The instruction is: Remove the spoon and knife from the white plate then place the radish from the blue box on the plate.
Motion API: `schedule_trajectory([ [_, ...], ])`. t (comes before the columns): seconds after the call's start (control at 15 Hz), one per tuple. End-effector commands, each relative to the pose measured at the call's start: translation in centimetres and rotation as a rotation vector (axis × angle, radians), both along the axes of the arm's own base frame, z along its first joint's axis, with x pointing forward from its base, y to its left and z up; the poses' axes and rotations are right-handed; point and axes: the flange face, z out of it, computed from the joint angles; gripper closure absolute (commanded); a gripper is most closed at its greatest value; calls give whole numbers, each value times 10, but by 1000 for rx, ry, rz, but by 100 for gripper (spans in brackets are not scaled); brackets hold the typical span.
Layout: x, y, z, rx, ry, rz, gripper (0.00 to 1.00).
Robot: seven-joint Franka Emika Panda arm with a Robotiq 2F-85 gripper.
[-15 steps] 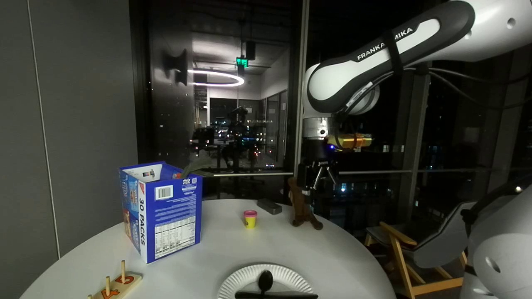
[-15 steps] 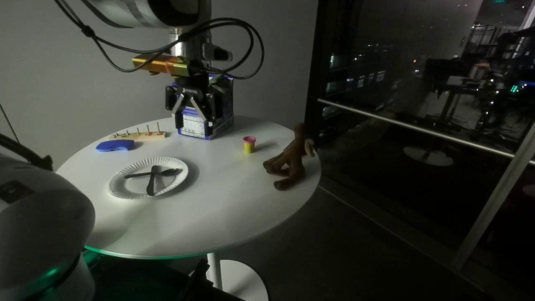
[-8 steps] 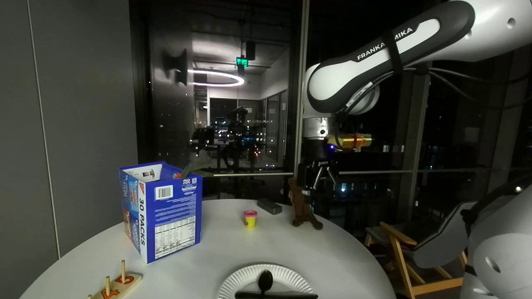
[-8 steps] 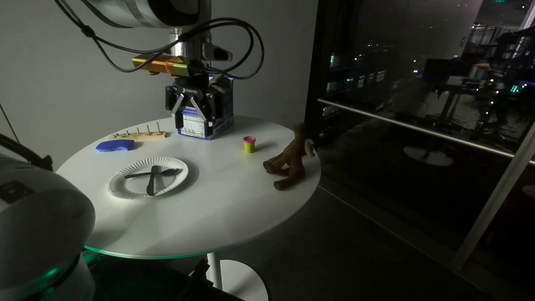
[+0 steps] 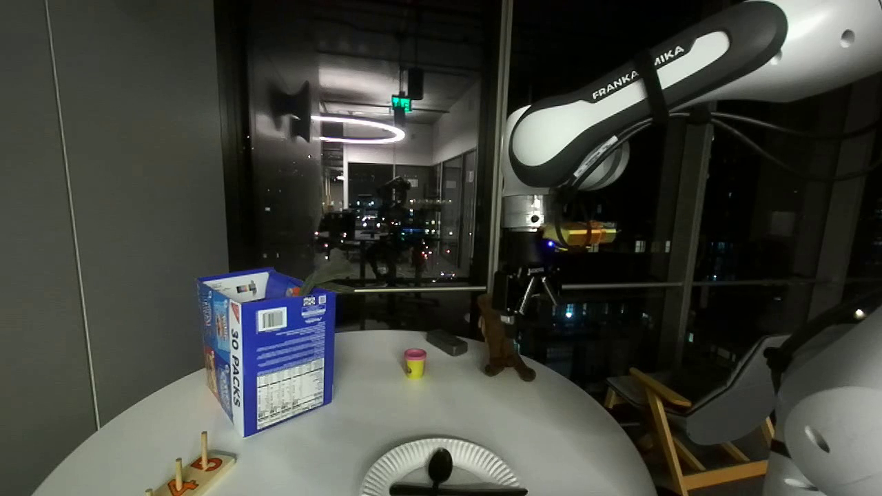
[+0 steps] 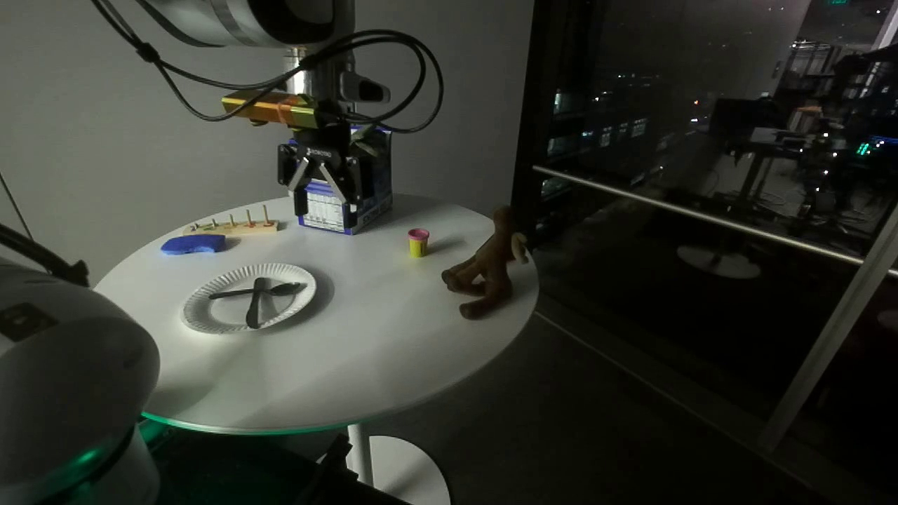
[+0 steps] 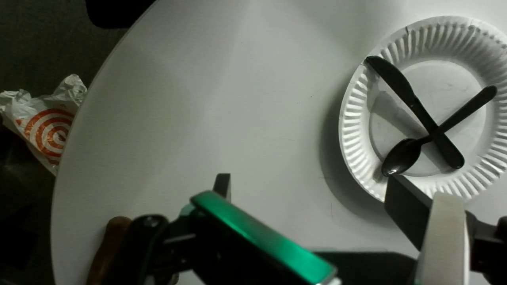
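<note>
As the hand (image 6: 325, 207) hung above the worktop (image 7: 237, 99): no shift had shown over the last second in both exterior views; item for item, the layout matched.
Hand: jaws spread wide, nothing held, no contact seen; pose the same as a second earlier.
White plate (image 7: 353, 122): on the worktop, lower than the hand and to one side of its gap; overlapped by the hand in the wrist view, by line of sight only.
Spoon (image 7: 404, 155) and knife (image 7: 422, 113): both on the plate, lower than the hand, crossed, the knife seemingly uppermost; not yet removed.
Blue box (image 5: 296, 344): upright, open-topped, well apart from the hand; unmoved.
Radish (image 5: 295, 291): in the blue box, judged from a reddish, leafy bit at the rim; remainder hidden; well apart from the hand.
Brown toy (image 6: 497, 263), pink-and-yellow tub (image 6: 418, 243): on the worktop, well apart from the hand; unmoved.
Plate to be cleared: the pause had advanced nothing, by judgement; the knife, if uppermost, seemed the likelier first lift, with risk of a thin handle slipping or the plate dragging.
</note>
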Motion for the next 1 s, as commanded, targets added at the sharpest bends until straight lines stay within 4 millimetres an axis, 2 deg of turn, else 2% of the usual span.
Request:
schedule_trajectory([
  [0.0,-1,2,-3,7,0,24,0],
  [0.27,-1,28,-35,24,29,168,0],
  [0.53,1,70,-65,28,8,287,0],
  [0.73,12,96,-78,54,-2,360,0],
  [0.93,19,112,-92,91,-19,411,0],
])
